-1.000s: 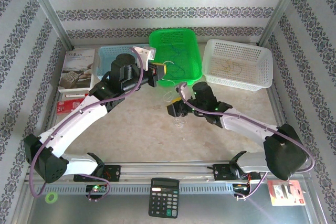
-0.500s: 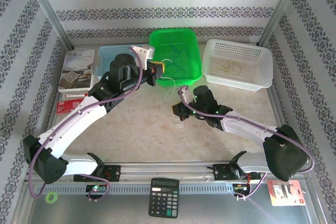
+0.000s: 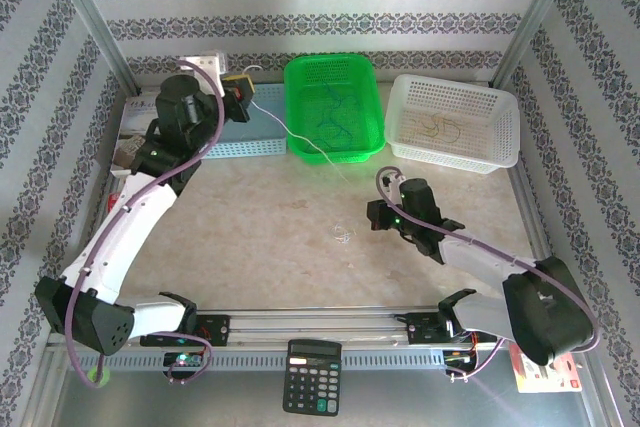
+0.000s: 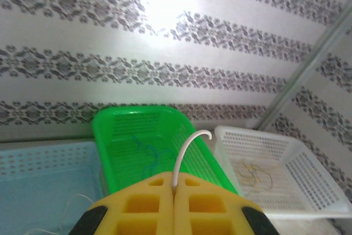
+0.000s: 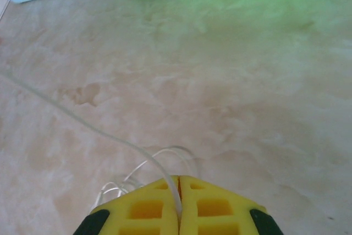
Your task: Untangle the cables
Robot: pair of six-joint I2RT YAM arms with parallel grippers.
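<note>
White cable [image 4: 180,157] runs diagonally, far-left to near-right.

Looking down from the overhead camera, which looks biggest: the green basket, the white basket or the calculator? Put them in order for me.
1. white basket: a little wider than the green one, though the two are close.
2. green basket: nearly a tie with the white.
3. calculator: clearly the smallest.

The top external view looks down over the bench [image 3: 250,217] from above its near edge. The left wrist view, raised, faces the back wall [image 4: 165,53]. The right wrist view sits close above the bench. All three share the green basket [image 3: 330,65].
</note>
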